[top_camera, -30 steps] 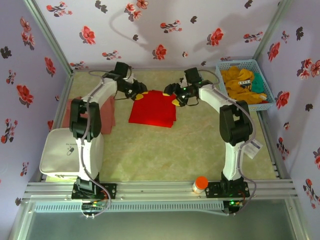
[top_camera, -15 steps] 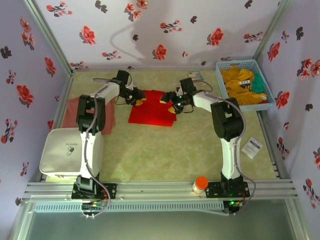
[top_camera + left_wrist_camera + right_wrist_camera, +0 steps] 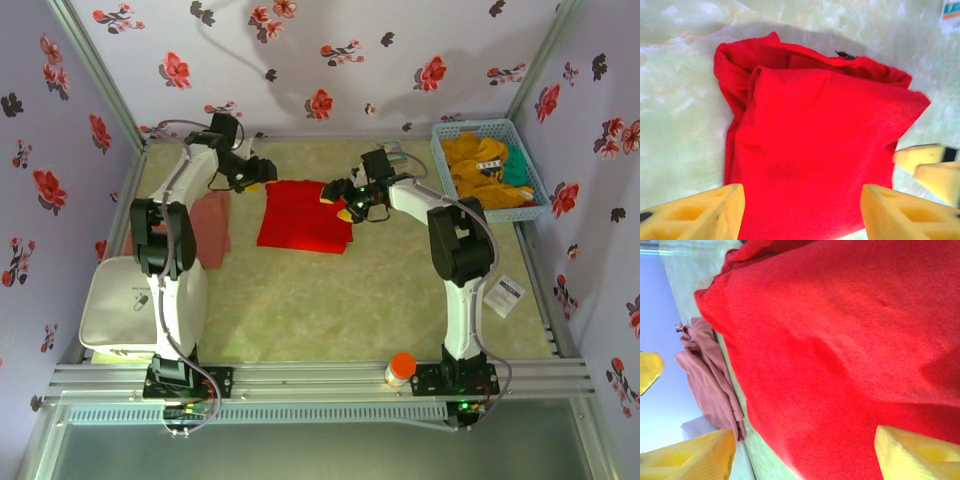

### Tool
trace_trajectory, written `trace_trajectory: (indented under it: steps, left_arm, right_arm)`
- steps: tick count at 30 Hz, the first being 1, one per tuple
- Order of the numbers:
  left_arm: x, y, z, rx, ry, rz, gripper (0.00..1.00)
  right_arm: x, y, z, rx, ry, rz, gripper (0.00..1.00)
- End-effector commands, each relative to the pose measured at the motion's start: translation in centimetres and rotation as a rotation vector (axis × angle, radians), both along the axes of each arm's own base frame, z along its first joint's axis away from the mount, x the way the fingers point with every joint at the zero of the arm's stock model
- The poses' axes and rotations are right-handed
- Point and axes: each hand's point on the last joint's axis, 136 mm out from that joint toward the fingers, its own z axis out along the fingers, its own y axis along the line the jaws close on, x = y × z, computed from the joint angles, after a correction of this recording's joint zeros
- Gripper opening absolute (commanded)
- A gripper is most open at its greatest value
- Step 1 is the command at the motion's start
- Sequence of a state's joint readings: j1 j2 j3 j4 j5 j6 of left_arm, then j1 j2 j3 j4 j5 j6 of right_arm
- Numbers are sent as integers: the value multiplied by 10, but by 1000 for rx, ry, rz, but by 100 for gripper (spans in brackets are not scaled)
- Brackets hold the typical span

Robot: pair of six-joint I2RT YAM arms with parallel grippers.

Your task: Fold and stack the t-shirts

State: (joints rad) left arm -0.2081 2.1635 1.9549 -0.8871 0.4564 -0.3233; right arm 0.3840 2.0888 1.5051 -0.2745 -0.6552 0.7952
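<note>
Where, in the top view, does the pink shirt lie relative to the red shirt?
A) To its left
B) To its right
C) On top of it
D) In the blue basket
A: the pink shirt lies left of the red shirt, with a strip of bare table between them.

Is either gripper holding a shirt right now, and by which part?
Nothing is held: the left gripper and right gripper both stand open, jaws empty, near the far corners of the folded red t-shirt.
</note>
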Motion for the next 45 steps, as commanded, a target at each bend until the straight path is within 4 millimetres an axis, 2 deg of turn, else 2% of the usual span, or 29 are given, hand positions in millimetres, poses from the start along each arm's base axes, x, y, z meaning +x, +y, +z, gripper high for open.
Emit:
trace_trajectory:
  steps: [1, 5, 10, 20, 26, 30, 35, 45]
  left_arm:
    - [-17, 13, -36, 87, 84, -68, 68]
    - [-15, 15, -57, 121, 99, -81, 71]
    - [-17, 4, -80, 139, 123, -118, 72]
    - [-32, -22, -110, 50, 237, -141, 64]
    - [-39, -33, -108, -12, 260, -160, 57]
    - [-39, -35, -101, -17, 247, -167, 55]
    - [-41, -36, -101, -26, 258, -165, 51]
    - [-41, -45, -107, -71, 282, -160, 32]
  right_arm:
    - [-2, -6, 22, -17, -48, 23, 74]
    - [-6, -7, 15, -20, -34, 33, 74]
    - [-9, -9, 6, -29, -21, 30, 74]
    - [-12, -11, 4, -30, -15, 22, 74]
    - [-14, -13, 3, -34, -14, 21, 73]
    - [-13, -14, 3, -32, -13, 17, 73]
    - [-13, -14, 3, -30, -13, 17, 73]
    - [-11, -16, 7, -27, -17, 7, 73]
